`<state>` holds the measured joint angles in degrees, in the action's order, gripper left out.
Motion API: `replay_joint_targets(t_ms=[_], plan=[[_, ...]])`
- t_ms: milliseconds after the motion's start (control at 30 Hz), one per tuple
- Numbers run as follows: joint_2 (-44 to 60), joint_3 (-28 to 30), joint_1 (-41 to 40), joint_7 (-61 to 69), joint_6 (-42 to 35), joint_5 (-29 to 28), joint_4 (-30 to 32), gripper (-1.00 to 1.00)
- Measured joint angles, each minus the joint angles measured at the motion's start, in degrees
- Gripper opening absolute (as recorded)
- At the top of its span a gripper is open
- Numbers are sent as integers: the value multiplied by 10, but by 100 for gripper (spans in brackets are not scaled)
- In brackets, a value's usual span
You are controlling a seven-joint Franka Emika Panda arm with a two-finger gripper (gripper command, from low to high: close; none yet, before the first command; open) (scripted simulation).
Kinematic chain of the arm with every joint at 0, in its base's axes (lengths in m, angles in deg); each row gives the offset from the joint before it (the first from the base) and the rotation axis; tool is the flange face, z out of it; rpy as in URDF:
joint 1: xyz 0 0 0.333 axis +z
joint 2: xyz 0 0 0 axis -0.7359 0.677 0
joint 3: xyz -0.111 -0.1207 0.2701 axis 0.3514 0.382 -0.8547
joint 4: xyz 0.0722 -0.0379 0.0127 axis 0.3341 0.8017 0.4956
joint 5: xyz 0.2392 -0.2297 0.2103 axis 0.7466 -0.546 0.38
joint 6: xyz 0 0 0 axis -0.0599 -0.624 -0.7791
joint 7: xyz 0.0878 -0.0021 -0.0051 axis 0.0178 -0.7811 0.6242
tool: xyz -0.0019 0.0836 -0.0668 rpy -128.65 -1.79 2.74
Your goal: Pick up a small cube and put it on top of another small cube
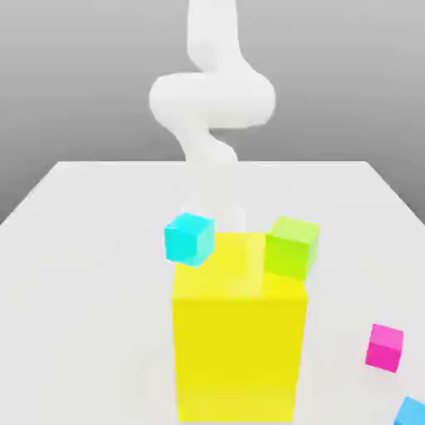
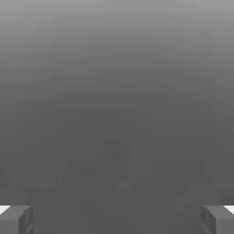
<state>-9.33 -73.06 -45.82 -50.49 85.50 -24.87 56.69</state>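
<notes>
Lower right corner of the exterior view: small azure-blue cube on the white desk, partly cut by the frame edge. Just above it and slightly left, a magenta cube, close by yet apart from it. Centre to lower centre: big yellow block, tallest thing on the desk. Left of its upper edge, a cyan-turquoise cube, tilted; at the right of the upper edge, a lime-green cube; touching or merely overlapping the block, cannot tell. Upper centre: white arm, curling down from the top of the frame toward the area behind the yellow block.

Hand view: end effector spread wide, one grey fingertip in the lower left corner, the other in the lower right corner, nothing between them. Plain grey background beyond.
</notes>
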Motion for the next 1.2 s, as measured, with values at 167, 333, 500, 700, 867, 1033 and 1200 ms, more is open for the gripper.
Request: replay_joint_targets(t_ms=[167, 333, 500, 700, 867, 1033, 1200], plan=[[107, -9, 30, 39, 23, 3, -17, 0], [211, -23, 56, 76, 45, 4, -33, 0], [315, -40, 78, 108, 67, 0, -49, 0], [440, -59, 115, 140, 93, -16, -68, 0], [545, -72, 135, 161, 115, -38, -85, 0], [650, -83, 162, 177, 135, -67, -102, 0], [751, -69, 181, 170, 198, -90, -123, -100]])
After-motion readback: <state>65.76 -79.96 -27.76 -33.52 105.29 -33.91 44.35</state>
